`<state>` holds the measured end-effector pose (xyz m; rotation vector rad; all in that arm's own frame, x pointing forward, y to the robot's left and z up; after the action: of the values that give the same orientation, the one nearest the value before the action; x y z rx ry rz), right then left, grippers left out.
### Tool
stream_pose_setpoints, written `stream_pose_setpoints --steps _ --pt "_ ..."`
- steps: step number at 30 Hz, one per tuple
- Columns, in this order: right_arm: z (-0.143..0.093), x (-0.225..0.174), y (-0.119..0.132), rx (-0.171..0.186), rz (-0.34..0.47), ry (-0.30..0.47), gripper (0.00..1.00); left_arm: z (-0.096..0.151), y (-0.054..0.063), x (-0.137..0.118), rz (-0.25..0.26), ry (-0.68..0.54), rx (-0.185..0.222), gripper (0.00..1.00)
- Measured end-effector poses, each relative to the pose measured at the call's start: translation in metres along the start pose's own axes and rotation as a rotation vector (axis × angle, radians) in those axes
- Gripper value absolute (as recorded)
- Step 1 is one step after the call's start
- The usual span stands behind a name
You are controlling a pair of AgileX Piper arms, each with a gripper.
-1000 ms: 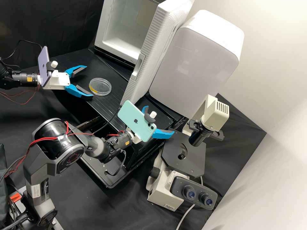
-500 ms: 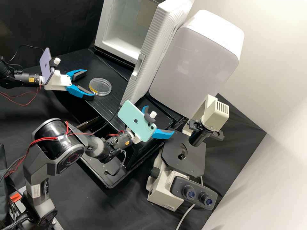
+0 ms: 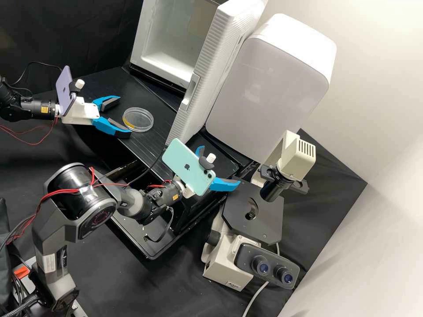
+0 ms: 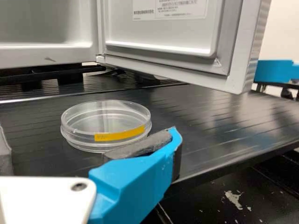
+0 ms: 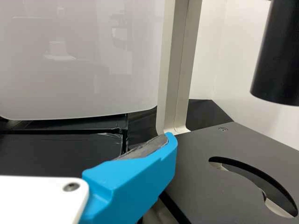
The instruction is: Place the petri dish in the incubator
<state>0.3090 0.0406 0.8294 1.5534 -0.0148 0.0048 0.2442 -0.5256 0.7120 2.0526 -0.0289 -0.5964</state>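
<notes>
At the far end of the tray (image 3: 145, 143) | left claw (image 3: 121, 117) is closing in on the dish (image 3: 138, 119), jaws spread, holding nothing | dish is sitting just outside the open incubator (image 3: 154, 26) | grasp looking imminent

The clear round plastic petri dish (image 3: 138, 119) (image 4: 106, 123) lies on the black ribbed platform (image 3: 150, 147), in front of the white box-shaped incubator (image 3: 169, 61). The incubator's white ribbed door (image 3: 207, 75) stands swung open to the right of the dish. The left end effector (image 3: 119, 117) sits just left of the dish, fingers apart, with the dish just beyond their tips. Right of the door stands a tall white rounded housing (image 3: 273, 88). In front of it, on the black-draped bench (image 3: 110, 273), stands the grey and black microscope (image 3: 229, 264). The right end effector (image 3: 230, 182) hangs over the left edge of the flat black stage (image 3: 255, 211).
</notes>
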Motion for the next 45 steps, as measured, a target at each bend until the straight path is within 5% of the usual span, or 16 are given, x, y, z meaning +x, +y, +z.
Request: stream_pose_setpoints --steps 11,22,29,40,45 --pt "0.000 0.000 0.000 0.000 0.000 0.000 1.00 0.006 0.005 0.021 0.022 0.027 0.093 1.00" --pt "0.000 0.000 0.000 0.000 0.000 0.000 1.00 0.013 0.009 0.035 0.008 0.039 0.112 1.00" --pt "0.000 0.000 0.000 0.000 0.000 0.000 1.00 0.013 0.007 0.038 -0.041 0.014 0.010 1.00" --pt "0.000 0.000 0.000 0.000 0.000 0.000 1.00 0.009 0.011 0.037 -0.059 -0.047 -0.096 1.00" --pt "0.000 0.000 0.000 0.000 0.000 0.000 1.00 0.009 0.011 0.037 -0.063 -0.045 -0.099 1.00"
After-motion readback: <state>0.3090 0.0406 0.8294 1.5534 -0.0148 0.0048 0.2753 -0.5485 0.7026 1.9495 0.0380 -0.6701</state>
